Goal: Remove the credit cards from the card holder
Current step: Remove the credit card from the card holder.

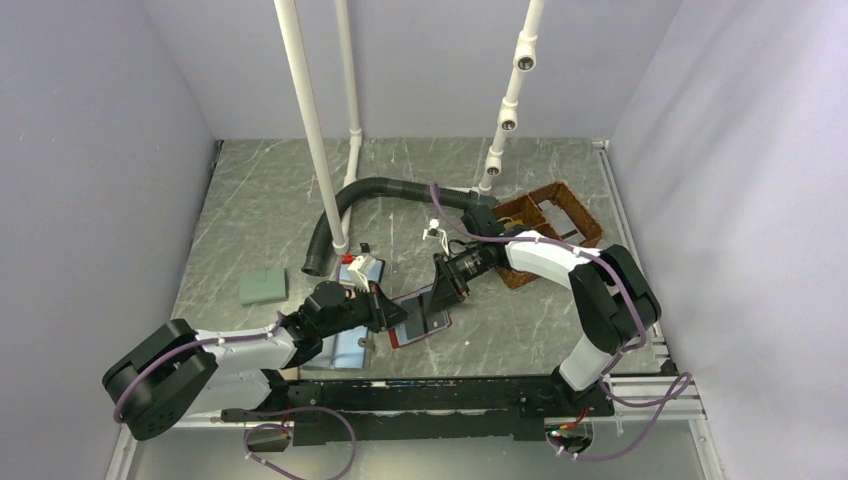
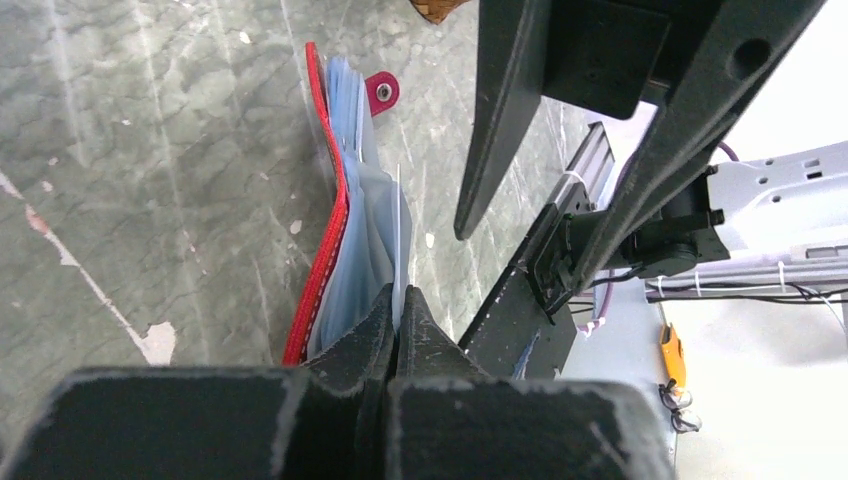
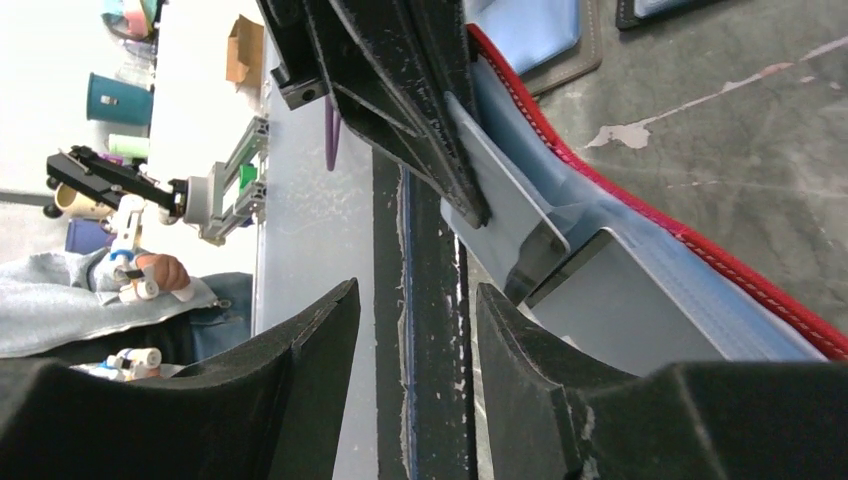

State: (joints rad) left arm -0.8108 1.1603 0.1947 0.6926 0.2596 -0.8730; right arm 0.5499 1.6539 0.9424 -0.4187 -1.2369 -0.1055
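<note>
The card holder (image 1: 425, 322) is held open above the bench (image 1: 260, 200), right between the 2 arms. Its red cover (image 2: 322, 262) bends up on one side, w/ the small red pull tab (image 2: 381, 92) at the far end.

The L claw (image 2: 397, 318) is pressed together & pinches a thin pale-blue pocket leaf of the card holder. The R claw (image 3: 418, 297) is spread partway, has nothing in it & hangs just beside the open pockets.

I can't see the credit cards well; they look tucked in the pockets. A dark end (image 3: 545, 258) pokes out of one pocket. Maybe that's a card, can't tell for sure.

How it'll handle, I think: the holder is light & floppy. The pocket leaves are soft, thin & prob slick, so the whole thing will slide or lift if pulled w/o a hold on it. Cards are stiff, flat & smooth, so they slip easy.

Best spot to grab: L keeps the leaf pinned, R nips the card's bare end flat on both faces & pulls straight along the pocket.
</note>
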